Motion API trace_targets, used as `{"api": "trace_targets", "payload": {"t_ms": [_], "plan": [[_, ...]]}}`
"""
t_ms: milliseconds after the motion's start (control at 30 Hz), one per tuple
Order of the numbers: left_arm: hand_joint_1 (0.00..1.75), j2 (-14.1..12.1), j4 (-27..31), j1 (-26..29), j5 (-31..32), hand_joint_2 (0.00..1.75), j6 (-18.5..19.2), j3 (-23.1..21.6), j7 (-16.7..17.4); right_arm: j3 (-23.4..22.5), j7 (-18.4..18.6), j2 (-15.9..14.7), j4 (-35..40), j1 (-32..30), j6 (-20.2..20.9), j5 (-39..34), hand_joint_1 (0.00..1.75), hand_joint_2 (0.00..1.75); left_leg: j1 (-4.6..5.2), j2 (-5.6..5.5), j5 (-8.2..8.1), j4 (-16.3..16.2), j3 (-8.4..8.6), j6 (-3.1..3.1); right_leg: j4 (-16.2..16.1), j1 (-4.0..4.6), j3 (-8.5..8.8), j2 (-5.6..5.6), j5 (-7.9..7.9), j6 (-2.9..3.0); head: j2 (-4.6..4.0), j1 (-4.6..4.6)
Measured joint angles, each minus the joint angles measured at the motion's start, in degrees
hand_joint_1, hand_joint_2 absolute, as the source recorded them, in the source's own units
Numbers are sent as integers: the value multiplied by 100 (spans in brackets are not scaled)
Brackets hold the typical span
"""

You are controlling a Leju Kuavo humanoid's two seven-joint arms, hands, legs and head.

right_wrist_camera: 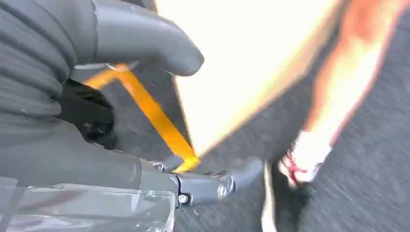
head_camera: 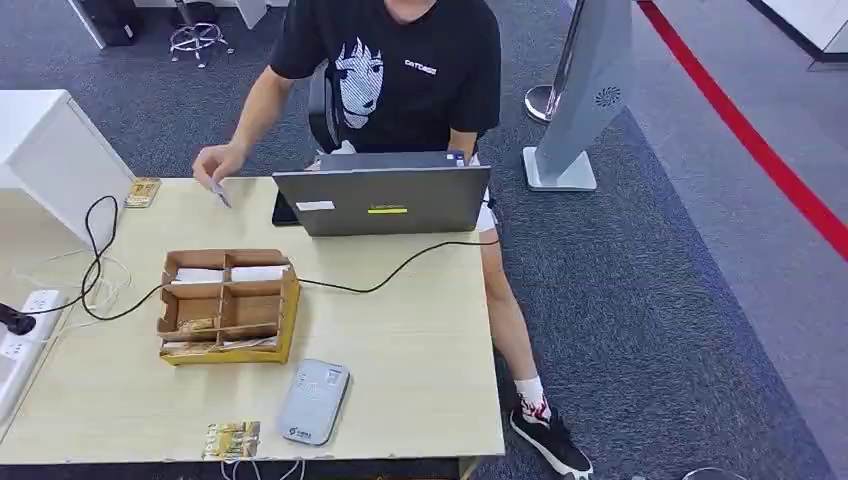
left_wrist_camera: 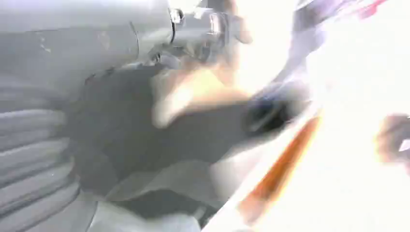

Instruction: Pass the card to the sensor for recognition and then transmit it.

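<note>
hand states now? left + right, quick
Left robot hand: too blurred, cannot tell.
Right robot hand: open, thumb and fingers apart, holding nothing.

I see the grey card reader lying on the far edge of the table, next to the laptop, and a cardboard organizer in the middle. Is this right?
Not quite. In the head view the grey card reader lies near the table's front edge, closest to the robot, far from the laptop. The cardboard organizer does sit around the middle, as you say.
</note>
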State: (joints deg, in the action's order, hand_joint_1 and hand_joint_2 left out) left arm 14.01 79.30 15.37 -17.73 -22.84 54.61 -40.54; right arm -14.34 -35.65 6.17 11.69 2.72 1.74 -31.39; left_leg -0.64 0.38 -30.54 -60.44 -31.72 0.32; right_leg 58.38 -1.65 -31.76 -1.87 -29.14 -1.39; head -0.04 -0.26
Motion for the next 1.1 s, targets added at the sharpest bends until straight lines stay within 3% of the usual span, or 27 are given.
{"api": "trace_targets", "payload": {"t_ms": [67, 133, 367, 633, 767, 900, 1100], "plan": [[0, 106, 1335, 356, 263, 175, -376, -803, -24, -4, -9, 79, 22, 17, -366, 59, 0, 175, 9, -139, 35, 0, -19, 27, -2, -18, 1, 139, -23, -29, 2, -4], [0, 276, 2320, 611, 480, 175, -276, -1364, -22, -7, 63, 148, 44, 65, -316, 103, 0, 175, 8, -161, 35, 2, -26, 27, -1, -13, 24, 166, -25, -24, 0, 22], [0, 485, 4223, 950, 966, 175, -107, -2056, -7, -162, 184, 210, 68, 85, -119, 160, 0, 175, 12, -136, 38, 2, -19, 31, -4, -18, 23, 148, -12, -15, 0, 31], [0, 561, 5209, 967, 1590, 175, 41, -2210, 20, -164, 129, 214, 94, 121, -489, 675, 0, 175, 15, -128, 38, 2, -16, 31, -5, -17, 22, 136, -8, -15, 0, 22], [0, 566, 5512, 976, 2501, 175, 258, -2346, 22, -166, 129, 214, 107, 135, -528, 789, 0, 175, 16, -129, 38, 2, -16, 31, -6, -18, 22, 137, -8, -15, 0, 22], [0, 201, 5599, 1185, 3524, 175, -230, -2863, 22, -164, 144, 221, 109, 183, -659, 1045, 0, 175, 16, -128, 38, 2, -16, 31, -5, -17, 22, 137, -8, -15, 0, 22], [0, -175, 5597, 1249, 3683, 175, -289, -3159, 31, -131, 164, 236, 109, 259, -725, 1128, 0, 175, 15, -129, 38, 3, -17, 31, -5, -17, 22, 138, -8, -15, 0, 20]]}}
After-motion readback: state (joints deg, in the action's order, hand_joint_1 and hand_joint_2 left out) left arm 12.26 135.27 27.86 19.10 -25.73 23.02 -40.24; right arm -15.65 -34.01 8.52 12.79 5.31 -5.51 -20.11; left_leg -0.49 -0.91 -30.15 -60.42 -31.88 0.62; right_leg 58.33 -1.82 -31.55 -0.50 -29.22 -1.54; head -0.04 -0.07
